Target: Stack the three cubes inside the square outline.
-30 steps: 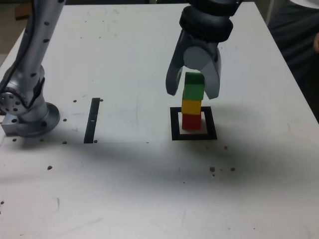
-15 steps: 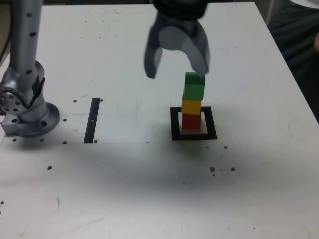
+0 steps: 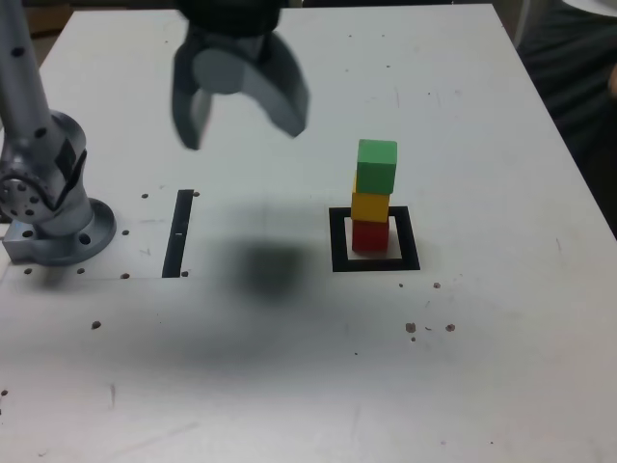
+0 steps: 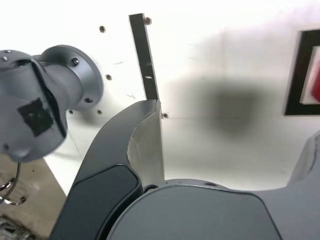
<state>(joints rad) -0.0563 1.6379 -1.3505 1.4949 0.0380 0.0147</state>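
- the gripper (image 3: pixel 241 114) hangs above the white counter (image 3: pixel 482 367), up and toward the exterior view's left of the stack, well apart from it.
- its jaws stand spread wide and released, with nothing between them.
- the three cubes stand as one column: the red cube (image 3: pixel 369 234) at the bottom, the yellow cube (image 3: pixel 370 206) on it, the green cube (image 3: pixel 376 166) on top.
- the green cube sits slightly off toward the exterior view's right of the two under it.
- the red cube rests on the white centre of the square outline (image 3: pixel 375 262), inside the black tape.
- a straight black tape strip (image 3: pixel 178 233) lies on the counter between the arm's round base (image 3: pixel 58 231) and the outline.
- a soft dark shadow (image 3: pixel 265 265) falls on the counter between strip and outline.
- in the wrist view the strip, the base and an edge of the outline with a sliver of red show past the dark jaws.
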